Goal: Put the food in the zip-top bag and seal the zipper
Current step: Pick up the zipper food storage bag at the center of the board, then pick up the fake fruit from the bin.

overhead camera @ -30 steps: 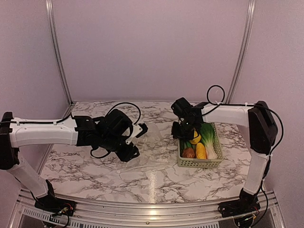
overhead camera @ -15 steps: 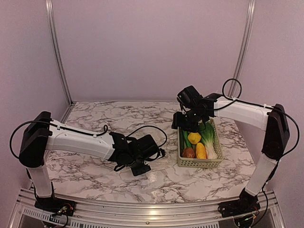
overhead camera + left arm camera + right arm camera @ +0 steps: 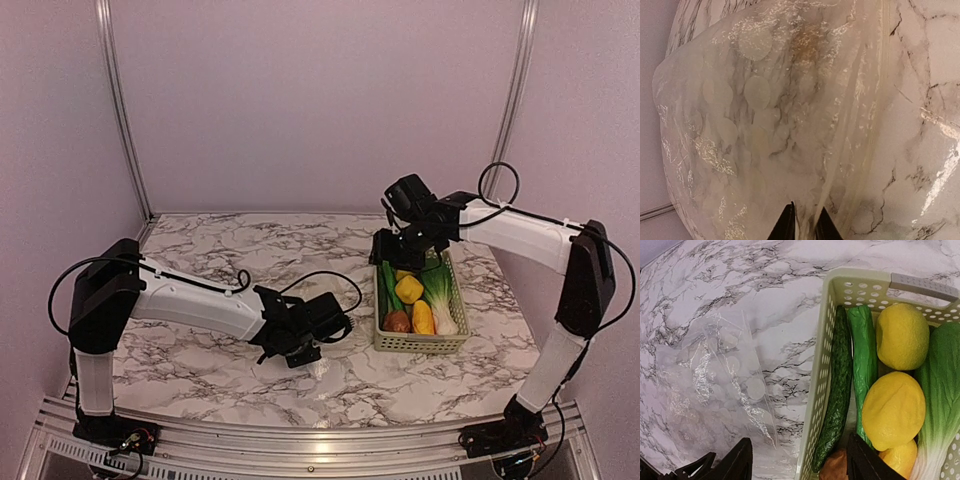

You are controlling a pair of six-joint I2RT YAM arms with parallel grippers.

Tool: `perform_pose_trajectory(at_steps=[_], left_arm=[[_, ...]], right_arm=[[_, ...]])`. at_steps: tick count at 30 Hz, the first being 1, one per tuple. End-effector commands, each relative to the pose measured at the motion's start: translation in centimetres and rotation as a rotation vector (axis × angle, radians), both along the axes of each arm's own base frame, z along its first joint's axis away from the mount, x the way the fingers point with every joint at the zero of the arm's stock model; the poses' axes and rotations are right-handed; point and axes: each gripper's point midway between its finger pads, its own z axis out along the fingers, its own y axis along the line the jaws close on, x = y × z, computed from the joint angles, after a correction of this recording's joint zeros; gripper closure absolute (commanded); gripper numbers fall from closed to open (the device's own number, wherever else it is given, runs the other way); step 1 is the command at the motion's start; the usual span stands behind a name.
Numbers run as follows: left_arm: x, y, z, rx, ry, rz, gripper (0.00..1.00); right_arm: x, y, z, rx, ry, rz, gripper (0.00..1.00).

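Note:
The clear zip-top bag lies flat on the marble, and its zipper runs as a pale strip along one edge. My left gripper is low over it, its tips nearly together on a fold of the film. The food sits in a pale green basket: a cucumber, another green vegetable, three yellow lemons, bok choy and a brown item. My right gripper hangs open over the basket's left wall, one finger outside and one above the food. The bag lies left of the basket.
The basket stands at the right of the table, with my right gripper over its far end. My left gripper reaches in beside the basket's near left. Purple walls and metal rails enclose the table.
My left arm has swung right and down onto the bag, and its jaws have closed on the film. My right gripper has shifted a little toward the far end of the basket and opened wider.

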Motion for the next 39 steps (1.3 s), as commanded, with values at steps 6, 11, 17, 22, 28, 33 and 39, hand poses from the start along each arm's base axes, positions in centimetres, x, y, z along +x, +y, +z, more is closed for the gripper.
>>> perform_pose_trajectory(at_steps=[6, 11, 17, 22, 28, 33, 39], left_arm=[[3.4, 0.5, 4.3, -0.092, -0.073, 0.149, 1.00], [4.6, 1.6, 8.6, -0.266, 0.014, 0.299, 1.00], [4.5, 2.7, 12.5, -0.448, 0.101, 0.415, 1.00], [4.6, 2.5, 14.4, -0.522, 0.133, 0.440, 1.00], [4.9, 2.1, 16.0, -0.590, 0.163, 0.459, 1.00], [5.0, 1.8, 16.8, -0.622, 0.176, 0.460, 1.00], [5.0, 1.8, 17.1, -0.648, 0.192, 0.480, 1.00]], right_arm=[[-0.2, -2.9, 2.5, -0.056, -0.049, 0.029, 0.38], [-0.7, -6.0, 1.6, -0.154, -0.036, 0.024, 0.36], [-1.5, -8.5, -2.0, -0.295, 0.045, 0.055, 0.30], [-1.8, -8.8, -4.7, -0.327, 0.109, 0.073, 0.30], [-0.6, -9.0, -6.5, -0.341, 0.131, 0.064, 0.33], [0.8, -8.9, -8.0, -0.330, 0.148, 0.060, 0.32], [1.9, -8.1, -9.2, -0.309, 0.148, 0.074, 0.35]])
